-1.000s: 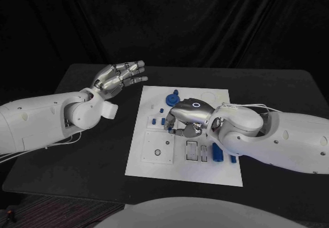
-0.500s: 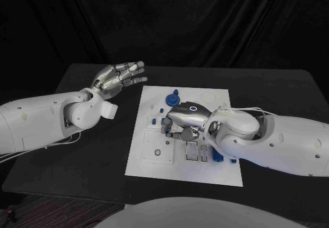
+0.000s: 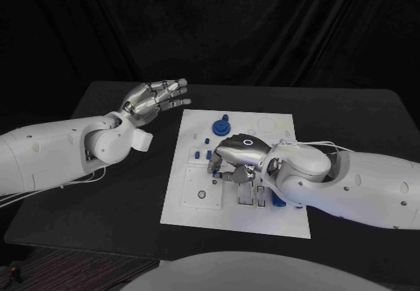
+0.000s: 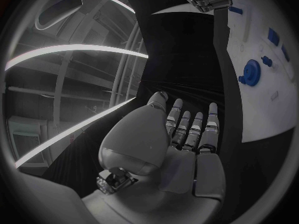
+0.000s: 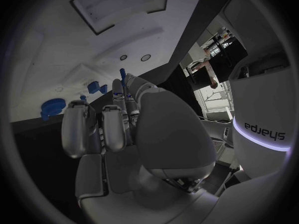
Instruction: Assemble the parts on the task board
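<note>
right robot hand (image 3: 235,159) curled over task board (image 3: 197,206), grip unclear; left robot hand (image 3: 156,97) spread, empty.

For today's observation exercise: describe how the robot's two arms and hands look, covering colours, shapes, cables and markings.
Both arms are bulky, rounded white shells with small dark dots. The left hand and right hand are silver metal with segmented fingers. A glowing ring marks the back of the right hand; thin white cables run at both arms.

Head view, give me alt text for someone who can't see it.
The right hand is lowered over the middle of the white task board among small blue parts. The left hand hovers with fingers spread above the black table, beyond the board's far left corner.
</note>
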Available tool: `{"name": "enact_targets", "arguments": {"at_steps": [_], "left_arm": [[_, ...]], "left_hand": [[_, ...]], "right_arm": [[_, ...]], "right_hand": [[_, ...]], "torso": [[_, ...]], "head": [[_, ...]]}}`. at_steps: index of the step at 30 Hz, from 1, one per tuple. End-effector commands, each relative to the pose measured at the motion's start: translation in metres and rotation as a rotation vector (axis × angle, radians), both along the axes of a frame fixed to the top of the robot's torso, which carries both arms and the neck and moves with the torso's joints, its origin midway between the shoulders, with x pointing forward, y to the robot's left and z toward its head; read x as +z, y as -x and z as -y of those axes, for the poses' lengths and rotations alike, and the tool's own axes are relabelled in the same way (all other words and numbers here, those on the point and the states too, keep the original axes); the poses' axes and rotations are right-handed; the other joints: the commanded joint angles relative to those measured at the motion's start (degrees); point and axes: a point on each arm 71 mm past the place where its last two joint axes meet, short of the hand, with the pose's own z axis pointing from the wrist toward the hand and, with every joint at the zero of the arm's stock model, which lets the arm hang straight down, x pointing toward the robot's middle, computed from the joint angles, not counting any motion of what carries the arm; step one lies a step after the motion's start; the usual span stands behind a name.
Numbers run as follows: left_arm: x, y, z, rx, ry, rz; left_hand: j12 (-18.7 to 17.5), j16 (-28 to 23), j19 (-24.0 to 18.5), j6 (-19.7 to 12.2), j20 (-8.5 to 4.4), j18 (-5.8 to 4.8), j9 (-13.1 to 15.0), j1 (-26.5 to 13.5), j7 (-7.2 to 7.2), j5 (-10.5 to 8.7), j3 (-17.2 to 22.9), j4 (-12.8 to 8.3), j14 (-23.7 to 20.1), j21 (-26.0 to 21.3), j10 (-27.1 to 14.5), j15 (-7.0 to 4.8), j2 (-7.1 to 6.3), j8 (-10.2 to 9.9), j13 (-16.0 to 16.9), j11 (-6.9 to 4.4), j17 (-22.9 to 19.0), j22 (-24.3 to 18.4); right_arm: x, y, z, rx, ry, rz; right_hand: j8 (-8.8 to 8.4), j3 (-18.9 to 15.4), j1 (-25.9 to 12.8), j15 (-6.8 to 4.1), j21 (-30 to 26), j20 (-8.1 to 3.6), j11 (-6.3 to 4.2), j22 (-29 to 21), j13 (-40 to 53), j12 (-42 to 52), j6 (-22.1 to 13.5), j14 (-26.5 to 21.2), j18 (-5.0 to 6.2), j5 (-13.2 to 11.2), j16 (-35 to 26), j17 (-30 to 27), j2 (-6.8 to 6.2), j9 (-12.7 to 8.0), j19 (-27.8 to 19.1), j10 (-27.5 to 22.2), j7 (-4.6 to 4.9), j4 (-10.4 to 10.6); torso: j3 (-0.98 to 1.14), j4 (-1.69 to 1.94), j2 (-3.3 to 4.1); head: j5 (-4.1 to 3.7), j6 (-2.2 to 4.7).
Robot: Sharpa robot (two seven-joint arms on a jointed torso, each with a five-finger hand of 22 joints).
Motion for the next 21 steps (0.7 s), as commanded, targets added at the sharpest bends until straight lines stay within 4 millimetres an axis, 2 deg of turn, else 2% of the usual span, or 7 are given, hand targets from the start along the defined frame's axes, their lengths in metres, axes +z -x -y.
{"name": "enact_targets", "arguments": {"at_steps": [1,21], "left_arm": [[0.0004,0.0003,0.002,-0.015,0.017,-0.001],[-0.001,-0.0011,0.0039,-0.025,0.017,-0.008]], "left_hand": [[0.1,0.3,0.4,0.2,0.01,-0.89,0.0,0.6,0.42,0.25,0.1,-0.2,-0.1,0.2,0.2,-0.05,-0.01,0.3,0.0,0.15,0.0,-0.1],[0.0,0.3,0.3,0.1,0.0,-0.94,0.0,0.7,0.45,0.2,0.3,-0.3,-0.3,0.1,0.1,-0.01,0.08,0.3,0.0,0.15,0.0,-0.2]], "right_arm": [[-0.0021,0.0012,0.0001,0.006,0.002,-0.001],[-0.0113,0.0024,0.002,-0.004,0.017,-0.024]], "right_hand": [[0.17,0.0,-0.1,-0.52,0.0,-0.22,0.09,11.4,0.0,0.1,0.4,0.5,-0.31,0.3,0.0,-0.1,-0.07,0.0,0.2,0.3,0.05,-0.2],[0.07,0.0,-0.2,-0.5,0.0,-0.23,0.15,11.4,0.0,-0.1,0.4,0.5,-0.31,0.3,0.0,-0.1,-0.12,-0.1,0.2,0.3,0.1,-0.3]], "torso": [[0.01,0.01,-0.01],[-0.01,0.02,-0.01]], "head": [[0.1,-0.01],[-0.31,-0.01]]}}
